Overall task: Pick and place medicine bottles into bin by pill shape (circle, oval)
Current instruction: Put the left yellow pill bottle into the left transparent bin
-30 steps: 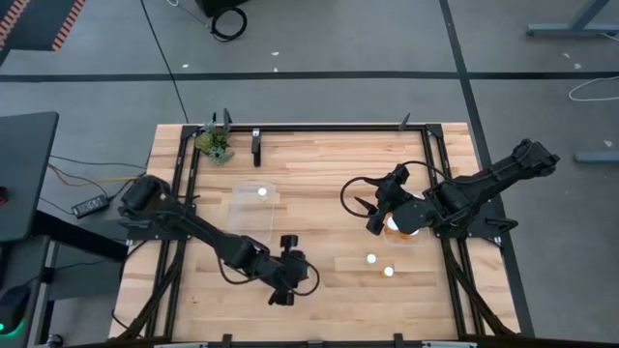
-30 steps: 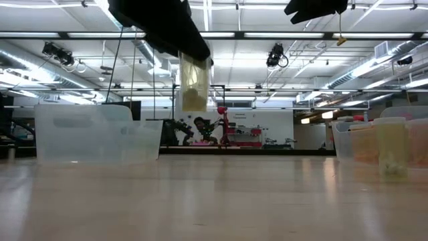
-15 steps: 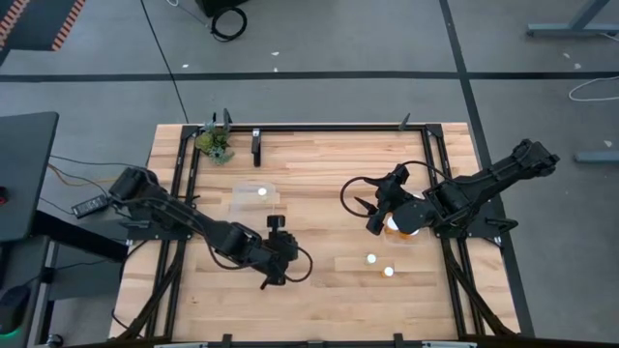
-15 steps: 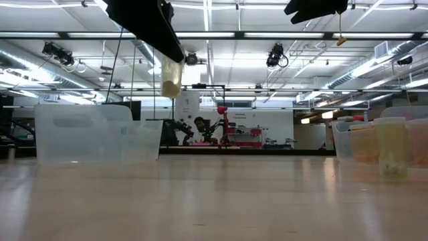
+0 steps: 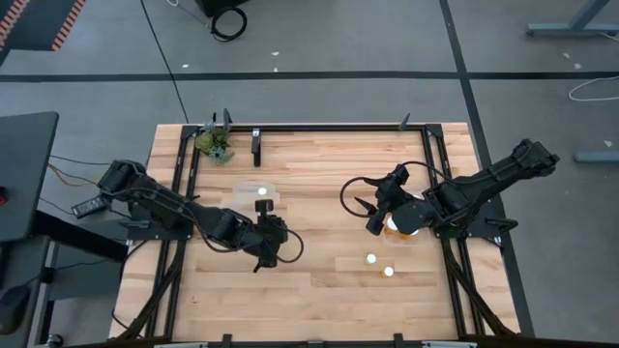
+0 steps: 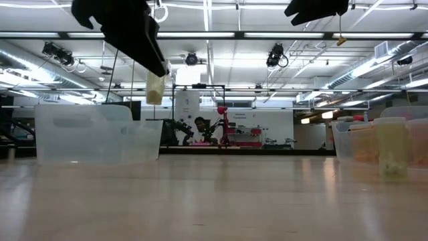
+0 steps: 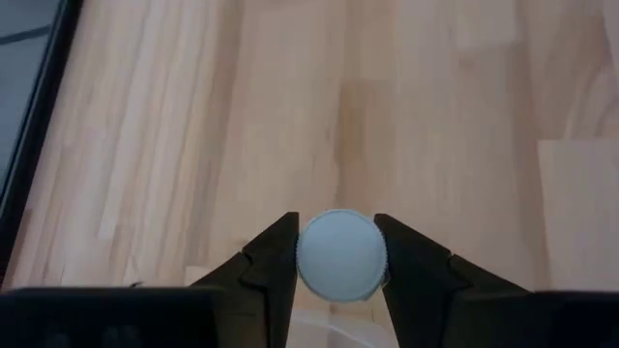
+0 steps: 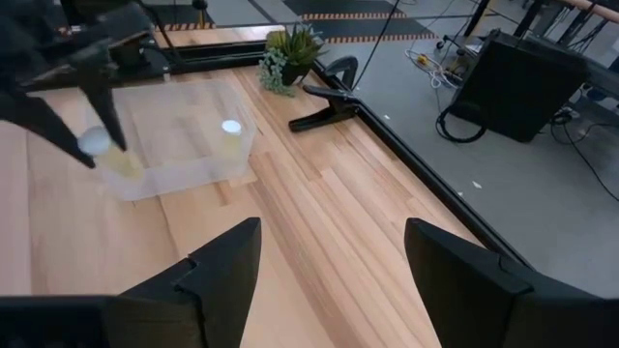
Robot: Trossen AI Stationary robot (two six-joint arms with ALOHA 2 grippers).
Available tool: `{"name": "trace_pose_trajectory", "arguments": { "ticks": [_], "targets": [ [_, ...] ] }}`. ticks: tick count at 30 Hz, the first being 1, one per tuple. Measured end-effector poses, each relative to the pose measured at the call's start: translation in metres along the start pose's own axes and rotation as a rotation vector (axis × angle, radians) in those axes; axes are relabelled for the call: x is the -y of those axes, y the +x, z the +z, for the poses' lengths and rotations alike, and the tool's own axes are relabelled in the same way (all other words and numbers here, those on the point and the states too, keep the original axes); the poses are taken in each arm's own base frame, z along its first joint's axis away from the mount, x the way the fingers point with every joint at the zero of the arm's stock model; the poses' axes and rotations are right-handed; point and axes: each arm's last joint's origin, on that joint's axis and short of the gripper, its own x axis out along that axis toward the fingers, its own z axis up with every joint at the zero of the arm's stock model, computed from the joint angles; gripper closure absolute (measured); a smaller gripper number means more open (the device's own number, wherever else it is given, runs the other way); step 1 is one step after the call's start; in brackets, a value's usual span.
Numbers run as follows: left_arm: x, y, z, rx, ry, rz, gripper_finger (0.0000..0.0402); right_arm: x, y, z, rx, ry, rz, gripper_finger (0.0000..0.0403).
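Bottle [image 7: 341, 255] carried binward (one), two loose

Looks like a big open robotics lab or workshop space, not anyone's home. The wooden surface [image 5: 319, 184] sits on a black metal frame [image 5: 329, 127] in the middle of a bare grey concrete floor [image 5: 338, 39] with dark tape lines across it and cables [image 5: 229, 21] lying around. From down low you can see a high industrial ceiling with long strip lights [image 6: 267, 35], exposed ducts and cameras [image 6: 275, 56] hung up on mounts, plus more robot rigs and red equipment [image 6: 234, 134] way at the back of the hall. There's also a black equipment case [image 8: 517, 82] with wires on the floor beside the surface, and a little potted plant [image 5: 216, 143] in the corner.
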Motion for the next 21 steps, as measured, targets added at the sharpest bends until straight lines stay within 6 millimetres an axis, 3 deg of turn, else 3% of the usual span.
{"name": "trace_pose_trajectory", "arguments": {
  "ticks": [6, 21],
  "targets": [
    [-0.017, -0.007, -0.021, -0.011, -0.055, 0.014, 0.0272, 0.000, 0.000, 0.000, -0.001, 0.003, 0.000, 0.0140],
    [-0.032, -0.013, -0.076, -0.023, -0.211, 0.019, 0.0271, 0.000, 0.000, 0.000, 0.001, 0.006, 0.000, 0.0140]
  ]
}}
